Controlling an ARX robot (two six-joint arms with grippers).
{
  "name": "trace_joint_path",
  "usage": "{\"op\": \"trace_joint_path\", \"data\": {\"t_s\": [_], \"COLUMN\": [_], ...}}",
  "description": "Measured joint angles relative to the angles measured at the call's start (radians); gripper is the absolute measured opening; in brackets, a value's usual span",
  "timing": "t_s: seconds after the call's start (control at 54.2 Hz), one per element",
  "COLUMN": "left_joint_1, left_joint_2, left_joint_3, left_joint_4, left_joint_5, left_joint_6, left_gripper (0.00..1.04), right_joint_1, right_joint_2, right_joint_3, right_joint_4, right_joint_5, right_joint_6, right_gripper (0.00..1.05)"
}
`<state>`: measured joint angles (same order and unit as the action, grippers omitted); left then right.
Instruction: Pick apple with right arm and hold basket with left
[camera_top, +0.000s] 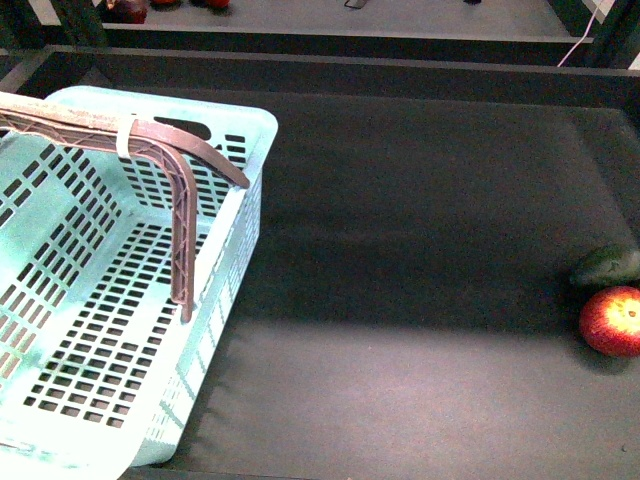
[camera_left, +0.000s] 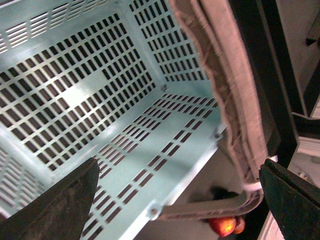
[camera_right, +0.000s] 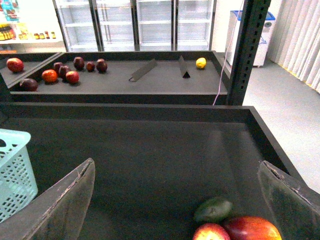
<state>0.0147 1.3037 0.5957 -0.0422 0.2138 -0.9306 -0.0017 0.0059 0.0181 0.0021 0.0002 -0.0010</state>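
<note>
left gripper (camera_left: 177, 165): two wedge-shaped brown-black fingers (camera_left: 60, 205), matte, grainy, lightly scuffed. right gripper (camera_right: 175, 163): same wedge-shaped fingers (camera_right: 65, 205), dark grey, edges worn pale, small chips.
</note>
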Motion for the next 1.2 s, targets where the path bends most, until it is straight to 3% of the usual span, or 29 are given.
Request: {"op": "trace_joint_path", "data": {"t_s": [0.295,0.942,1.2], "left_joint_1": [-0.052,-0.022,-0.032], "left_joint_2": [0.217,0.468,0.47], "left_joint_3": [0.246,0.378,0.378], "left_joint_4": [-0.004,-0.022,-0.031], "left_joint_5": [-0.035,-0.142,-0.166], "left_joint_6": [-0.14,-0.214,-0.217], "left_gripper": [0.98,0.97,0.48], "right_joint_1": [0.0,0.0,0.0], "right_joint_2": [0.0,0.0,0.0], "right_joint_3": [0.0,0.0,0.0], "right_joint_4": [0.0,0.0,0.0], "right_joint_5": [0.0,0.0,0.0], "right_joint_6": [0.0,0.0,0.0], "right_gripper": [0.96,0.96,0.96]}}
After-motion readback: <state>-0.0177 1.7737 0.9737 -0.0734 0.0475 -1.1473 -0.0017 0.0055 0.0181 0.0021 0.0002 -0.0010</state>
